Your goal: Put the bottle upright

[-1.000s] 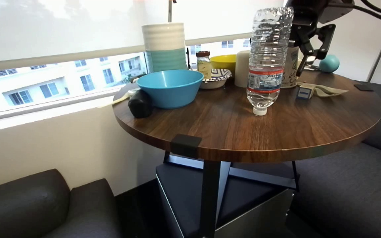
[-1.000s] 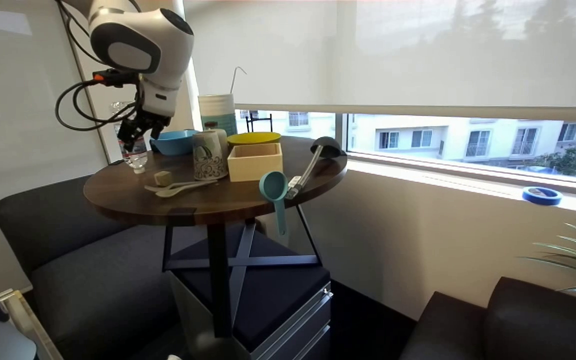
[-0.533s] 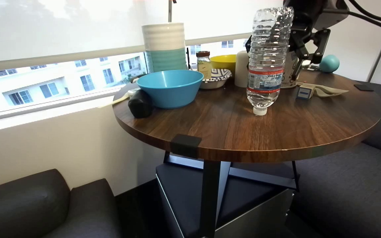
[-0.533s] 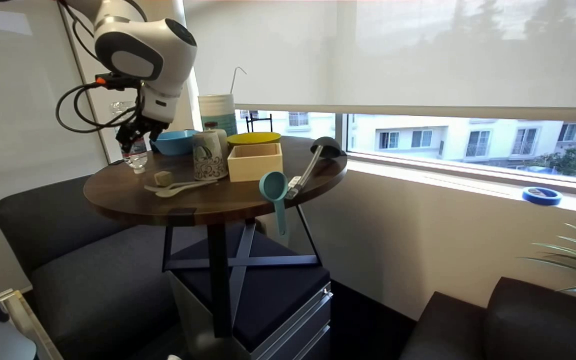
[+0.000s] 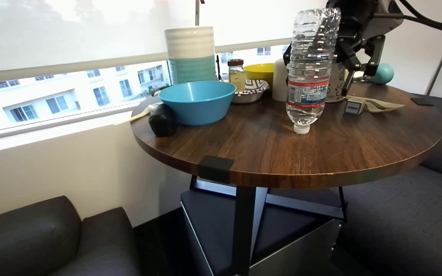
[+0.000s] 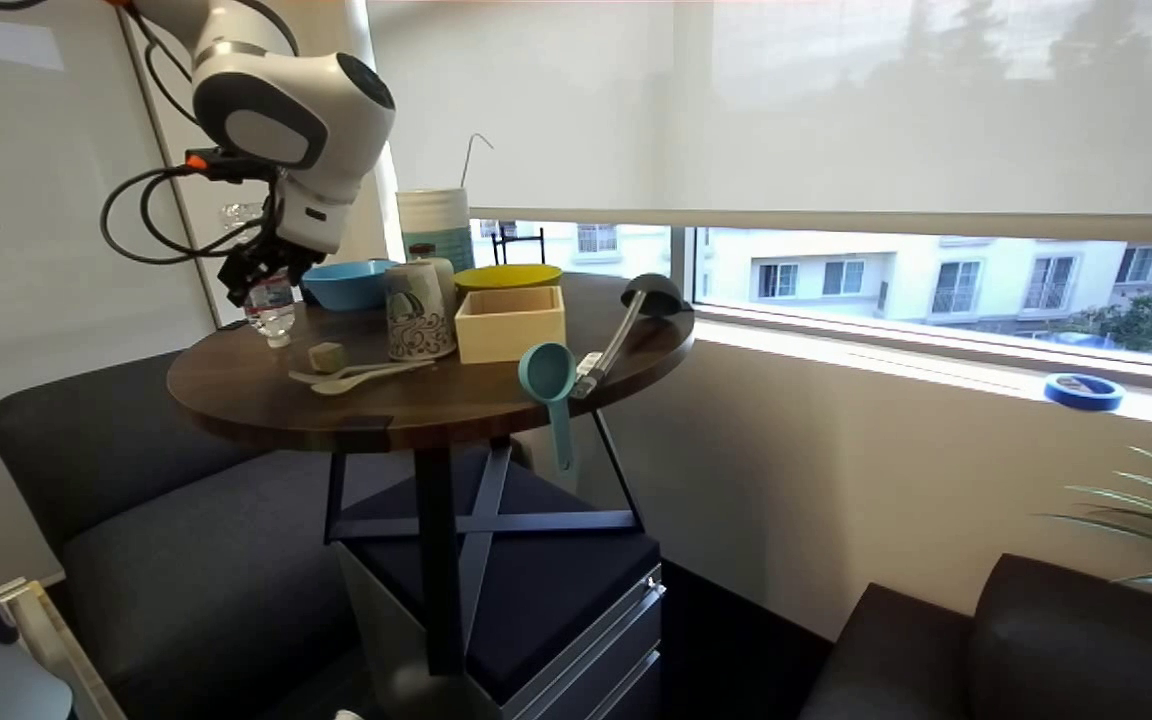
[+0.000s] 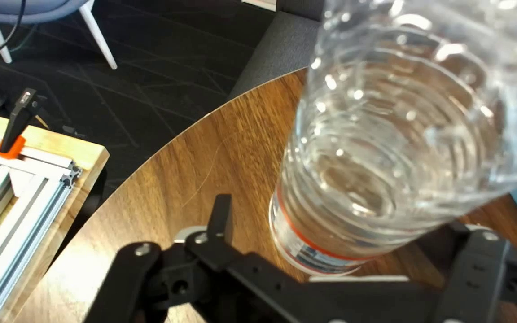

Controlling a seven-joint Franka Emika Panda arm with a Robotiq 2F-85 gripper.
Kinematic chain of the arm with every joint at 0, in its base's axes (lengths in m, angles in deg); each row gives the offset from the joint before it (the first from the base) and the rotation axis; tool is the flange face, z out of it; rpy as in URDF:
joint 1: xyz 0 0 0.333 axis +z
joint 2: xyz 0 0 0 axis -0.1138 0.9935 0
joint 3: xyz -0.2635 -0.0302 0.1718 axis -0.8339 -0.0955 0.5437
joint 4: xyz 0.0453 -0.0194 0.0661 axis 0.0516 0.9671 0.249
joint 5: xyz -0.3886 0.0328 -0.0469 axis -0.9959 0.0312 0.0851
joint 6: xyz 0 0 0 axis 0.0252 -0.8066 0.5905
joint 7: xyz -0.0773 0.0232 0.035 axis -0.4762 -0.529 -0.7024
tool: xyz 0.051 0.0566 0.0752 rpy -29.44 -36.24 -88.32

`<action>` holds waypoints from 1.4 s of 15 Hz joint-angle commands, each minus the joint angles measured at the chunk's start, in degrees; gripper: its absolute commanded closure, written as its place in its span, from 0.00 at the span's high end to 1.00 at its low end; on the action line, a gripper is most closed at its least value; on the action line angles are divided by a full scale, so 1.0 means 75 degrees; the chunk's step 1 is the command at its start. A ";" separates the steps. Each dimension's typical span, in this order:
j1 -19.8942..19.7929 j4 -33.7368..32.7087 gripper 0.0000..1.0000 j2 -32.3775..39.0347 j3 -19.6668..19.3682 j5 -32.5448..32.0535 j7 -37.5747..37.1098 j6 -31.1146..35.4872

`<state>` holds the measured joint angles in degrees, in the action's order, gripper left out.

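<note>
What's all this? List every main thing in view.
table: 1, brown, centre
bottle: 1, clear, upside down on table
bowl: 1, blue, table
rounded object: 1, black, near bowl
dish: 1, yellow, table
patterned bowl: 1, white/blue, table
jar: 1, brown-lidded, near dish
tall vessel: 1, cream/teal, near jar
patterned cup: 1, pale, table
box: 1, pale wood, table
scoop: 1, teal, table edge
ladle: 1, black/silver, table edge
block: 1, tan, table
utensils: about 2, pale, near block
sofa: 1, grey, beside table
cabinet: 1, dark, under table
arm: 1, white/black, over table
jaws: 1 pair, black, open near bottle
</note>
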<state>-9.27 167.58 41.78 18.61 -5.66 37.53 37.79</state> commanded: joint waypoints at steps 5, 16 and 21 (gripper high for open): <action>0.0032 -0.0093 1.00 0.0192 0.0003 0.0603 -0.0061 -0.0257; 0.0030 -0.0059 0.81 0.0289 0.0016 0.0800 -0.0060 -0.0187; 0.0029 -0.0069 0.65 0.0248 0.0035 0.0723 -0.0087 -0.0159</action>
<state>-9.27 167.58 43.60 18.61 -1.36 37.53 36.54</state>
